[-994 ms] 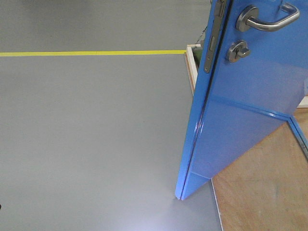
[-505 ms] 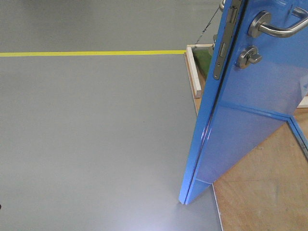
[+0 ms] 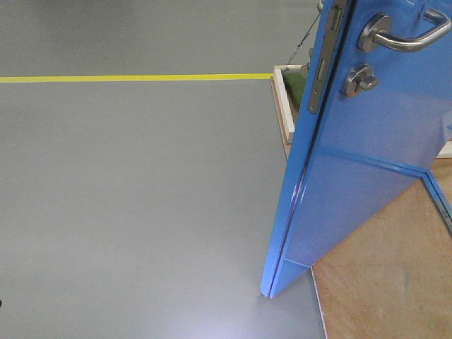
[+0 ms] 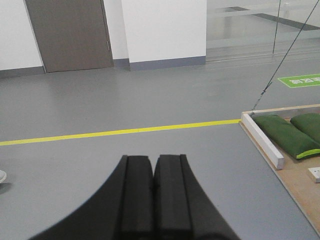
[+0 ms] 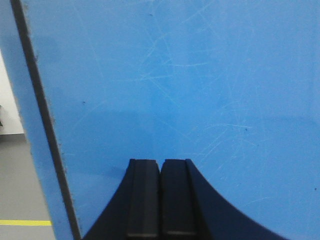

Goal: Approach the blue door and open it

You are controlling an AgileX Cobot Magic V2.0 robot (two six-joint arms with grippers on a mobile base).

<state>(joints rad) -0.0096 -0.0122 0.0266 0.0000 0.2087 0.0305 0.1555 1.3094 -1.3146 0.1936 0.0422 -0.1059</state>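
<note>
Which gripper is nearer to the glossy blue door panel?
Right. The right gripper faces the glossy blue door panel, which fills its view; the left gripper faces grey floor, no door visible.

blue door [image 3: 353,176] | edge further right than a second ago; slightly left of half-second ago

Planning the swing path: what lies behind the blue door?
Past the edge of the blue door, a wood-framed platform holds two green bags, with a thin cord rising from its corner. The door covers the rest of the platform.
</note>
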